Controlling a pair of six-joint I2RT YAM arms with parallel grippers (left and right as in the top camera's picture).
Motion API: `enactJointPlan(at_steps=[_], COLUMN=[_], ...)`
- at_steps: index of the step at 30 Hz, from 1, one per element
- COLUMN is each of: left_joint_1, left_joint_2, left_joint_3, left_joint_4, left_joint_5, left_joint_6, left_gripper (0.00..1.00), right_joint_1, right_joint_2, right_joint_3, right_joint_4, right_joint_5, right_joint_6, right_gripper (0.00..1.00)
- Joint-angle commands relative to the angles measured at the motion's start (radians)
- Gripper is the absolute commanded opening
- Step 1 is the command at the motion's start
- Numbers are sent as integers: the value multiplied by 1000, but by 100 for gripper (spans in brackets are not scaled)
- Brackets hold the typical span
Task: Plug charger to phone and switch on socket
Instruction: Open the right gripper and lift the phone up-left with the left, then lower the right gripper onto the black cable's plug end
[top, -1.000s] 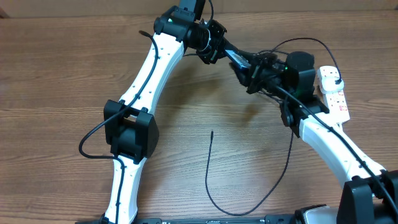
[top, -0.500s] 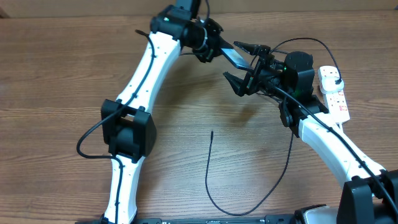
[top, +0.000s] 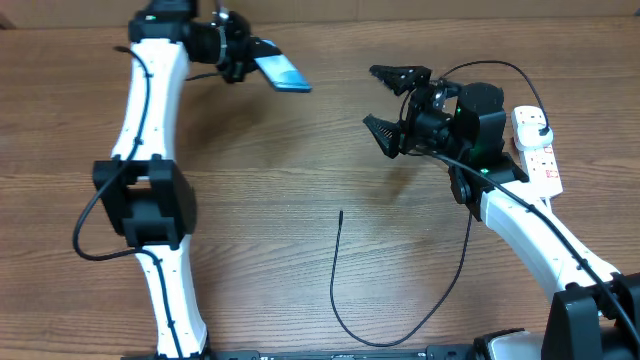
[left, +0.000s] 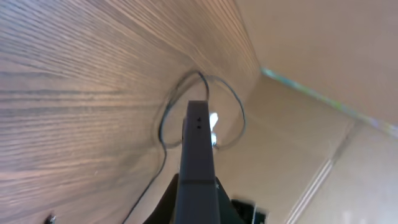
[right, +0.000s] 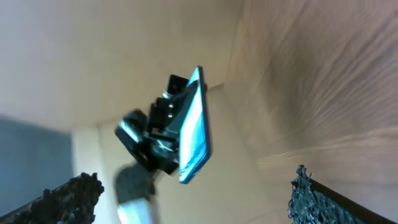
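- The left hand (top: 252, 55) is pinching the phone (top: 283, 73) by one end and holding it in the air above the tabletop (top: 300, 170).
- The phone's cyan screen is facing up and its free end is pointing away from the left hand, toward the right hand. This is probably so that the port end is open for the connector.
- The right hand (top: 386, 103) is hanging with its fingers spread wide and is gripping nothing. It is well apart from the phone, with its opening turned toward it.
- The charger (top: 334, 270) is lying loose on the tabletop, its thin tip resting nearer the robot's base than the right hand. Neither hand is touching it.
- The socket (top: 541, 152) is lying just behind the right hand's wrist, likely within that arm's reach for switching.
- Plugging in is not yet done, and the free right hand seems the one to fetch the tip.
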Motion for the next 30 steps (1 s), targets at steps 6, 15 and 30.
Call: enactJointPlan(at_steps=[6, 15, 30], left_joint_1=[15, 23, 100], left_joint_2=[-1, -1, -1], left_joint_3=[5, 5, 5], left_joint_4=[-172, -243, -243], left_joint_5=[283, 214, 215], left_joint_6=[517, 587, 587], left_gripper=[4, 4, 4], right_joint_1=[-6, 13, 247], right_joint_2=[-22, -22, 36], right_joint_3=[28, 242, 496], right_joint_4=[17, -352, -1201], right_joint_5=[-126, -115, 592], right_joint_6=[-533, -806, -994], right_gripper=[95, 99, 100])
